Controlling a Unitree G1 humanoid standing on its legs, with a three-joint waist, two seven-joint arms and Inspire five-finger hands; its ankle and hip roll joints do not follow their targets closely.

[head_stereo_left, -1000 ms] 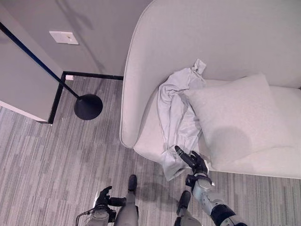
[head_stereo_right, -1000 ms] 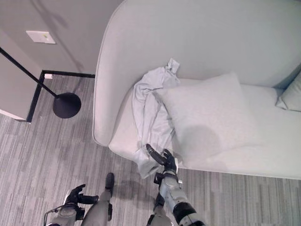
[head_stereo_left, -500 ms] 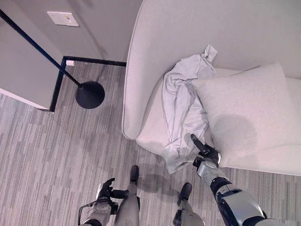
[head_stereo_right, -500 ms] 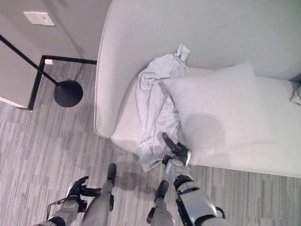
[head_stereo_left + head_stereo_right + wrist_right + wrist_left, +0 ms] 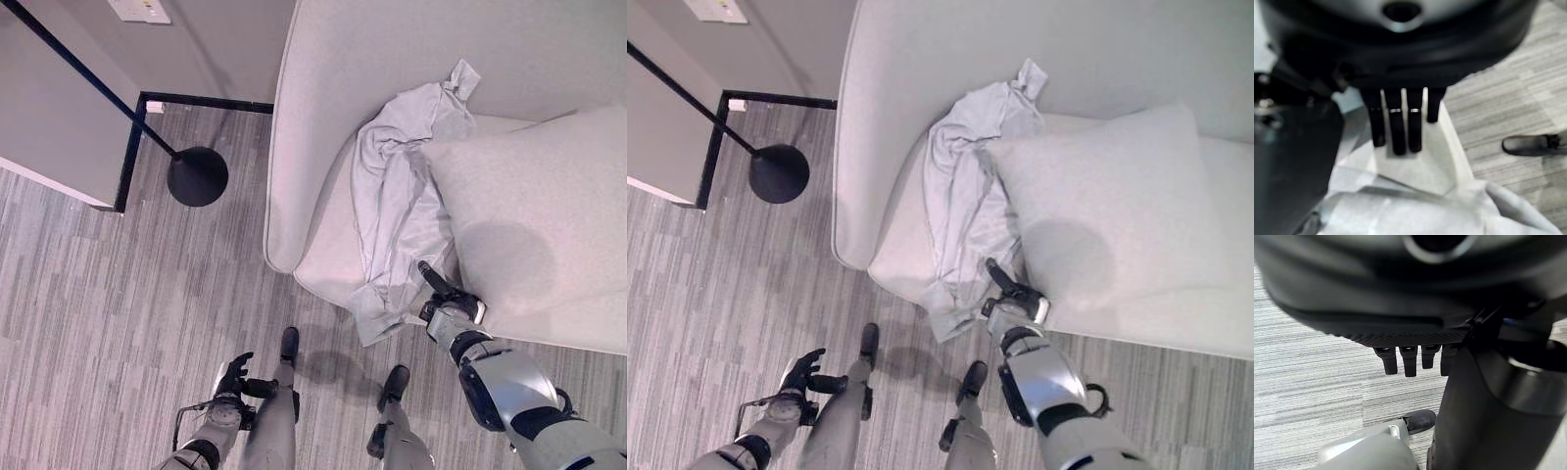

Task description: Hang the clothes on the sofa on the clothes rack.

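Observation:
A crumpled pale grey garment (image 5: 397,211) lies on the sofa's seat (image 5: 323,259), running from the backrest down over the front edge. My right hand (image 5: 449,297) is open at the seat's front edge, its straight fingers (image 5: 1399,128) reaching over the cloth's lower part beside a large cushion (image 5: 544,220). The garment (image 5: 1415,200) spreads below those fingers in the right wrist view. My left hand (image 5: 235,372) hangs low over the floor, fingers relaxed and holding nothing. A dark slanted pole (image 5: 88,83) at the upper left may belong to the clothes rack.
A round black base (image 5: 197,176) carries the slanted pole on the striped grey carpet (image 5: 108,294). A black floor frame (image 5: 132,147) runs along a grey wall panel (image 5: 49,137). The sofa's curved armrest (image 5: 286,147) stands between the carpet and the garment.
The camera has moved nearer the sofa, shifting the whole picture. My right hand has moved lower and further in over the garment's lower part. The left hand stays low.

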